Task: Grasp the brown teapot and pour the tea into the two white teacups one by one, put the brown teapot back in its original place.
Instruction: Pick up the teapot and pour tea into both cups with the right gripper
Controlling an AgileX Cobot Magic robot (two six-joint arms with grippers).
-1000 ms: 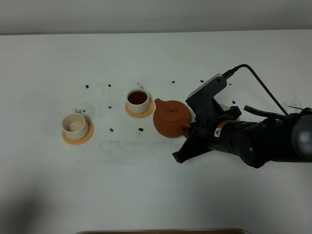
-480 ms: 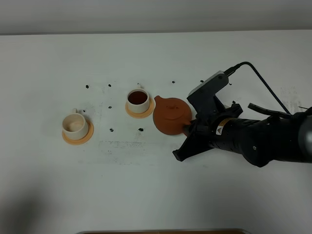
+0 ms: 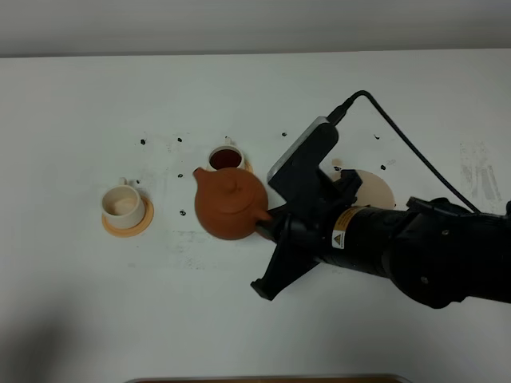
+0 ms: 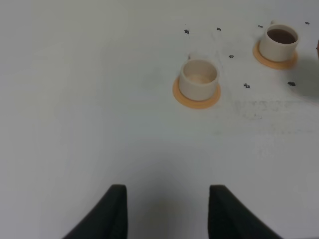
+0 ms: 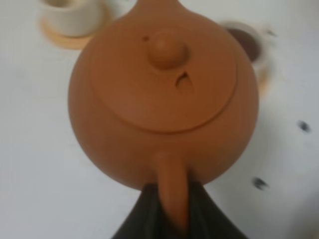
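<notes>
The brown teapot (image 3: 230,203) hangs above the table between the two white teacups, spout pointing left. My right gripper (image 3: 266,222) is shut on its loop handle (image 5: 172,191). The right wrist view shows the teapot (image 5: 164,94) from above with its knobbed lid on. One teacup (image 3: 226,156) holds dark tea and is partly hidden behind the teapot. The other teacup (image 3: 123,203) stands on its orange coaster (image 3: 128,227) to the left and looks empty (image 4: 199,78). The pale saucer (image 3: 377,190) lies bare behind the right arm. My left gripper (image 4: 167,209) is open over bare table.
Small dark specks (image 3: 182,213) dot the white table around the cups. The filled teacup (image 4: 281,41) also shows in the left wrist view. A brown edge (image 3: 263,378) runs along the table's front. A black cable (image 3: 399,132) loops over the right arm.
My right arm has carried the teapot left, from beside the filled teacup toward the empty one. The pale saucer has come into view. The left gripper's earlier state is not shown.
</notes>
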